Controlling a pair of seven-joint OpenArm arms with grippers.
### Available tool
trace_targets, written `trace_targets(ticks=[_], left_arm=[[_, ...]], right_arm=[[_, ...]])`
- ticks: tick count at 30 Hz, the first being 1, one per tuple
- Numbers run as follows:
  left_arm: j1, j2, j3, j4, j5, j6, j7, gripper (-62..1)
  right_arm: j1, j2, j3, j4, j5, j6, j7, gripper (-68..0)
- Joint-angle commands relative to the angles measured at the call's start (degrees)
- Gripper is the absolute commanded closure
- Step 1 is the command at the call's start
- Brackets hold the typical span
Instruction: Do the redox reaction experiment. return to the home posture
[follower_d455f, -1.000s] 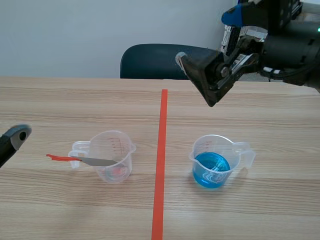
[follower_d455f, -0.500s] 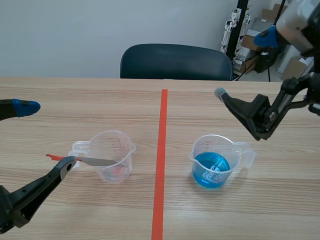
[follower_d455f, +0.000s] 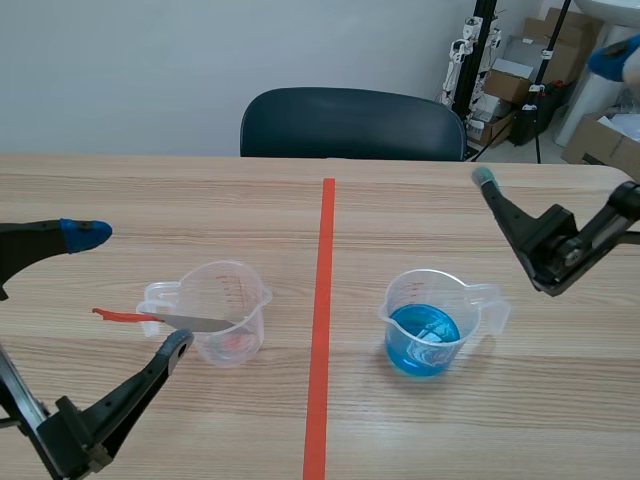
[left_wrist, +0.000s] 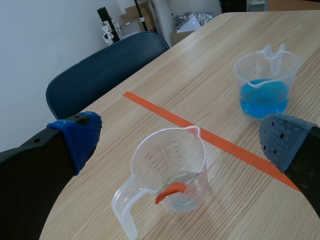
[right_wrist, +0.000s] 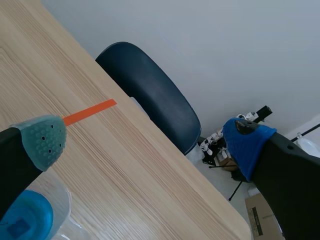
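home return judged under way | right gripper (follower_d455f: 550, 117) is drawn back from table centre to the right edge, fingers spread, nothing held | left gripper (follower_d455f: 130, 292) is swung further in, fingers wide apart, empty | clear plastic beaker (follower_d455f: 228, 305) with thin red-handled metal spatula (follower_d455f: 165, 320) and blue-liquid beaker (follower_d455f: 432, 325) are left unmoved either side of the tape line (follower_d455f: 322, 330)

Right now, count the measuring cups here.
2: a clear measuring cup holding a red-handled spatula, left of the tape line; a measuring cup of blue liquid, right of it. None seems hidden.
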Motion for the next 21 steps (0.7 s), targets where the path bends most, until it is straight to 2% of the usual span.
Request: trace_targets(ticks=[1, 4, 6, 9, 13, 17, 19, 21], left_arm=[[-0.15, -1.95, 0.00, 0.85, -0.39, 0.81, -0.74, -62.3], [-0.15, -4.22, -0.02, 0.83, -2.80, 3.21, -0.79, -62.3], [-0.15, -6.03, -0.04, 0.83, -4.42, 4.44, -0.81, -62.3], [-0.15, -8.61, -0.33, 0.83, -5.40, 4.44, -0.81, -62.3], [-0.13, -10.51, -3.82, 0.83, -5.40, 5.51, -0.79, -62.3], [-0.11, -11.43, -7.10, 0.76, -5.22, 5.25, -0.83, -62.3], [-0.13, -11.93, -7.23, 0.76, -4.26, 5.25, -0.87, -62.3], [-0.13, -12.04, -7.23, 0.76, -1.22, 5.25, -1.18, -62.3]], right_arm=[[-1.73, 0.61, 0.39, 2.62, 0.57, -2.14, 0.20, -67.9], [-4.11, 0.57, 0.39, 5.57, 0.59, -4.66, -2.03, -67.9], [-4.37, 0.28, 0.39, 6.99, 0.59, -4.81, -3.82, -67.9], [-4.35, -0.85, 0.39, 8.41, 0.61, -4.98, -5.25, -67.9], [-4.35, -2.27, 0.39, 9.38, 0.59, -4.96, -5.31, -67.9], [-4.17, -3.91, 0.39, 9.81, 0.55, -5.01, -5.31, -67.9], [-3.65, -5.53, 0.39, 9.81, -0.28, -4.98, -5.33, -67.9], [-3.02, -7.74, 0.39, 9.81, -1.20, -5.16, -5.29, -67.9]])
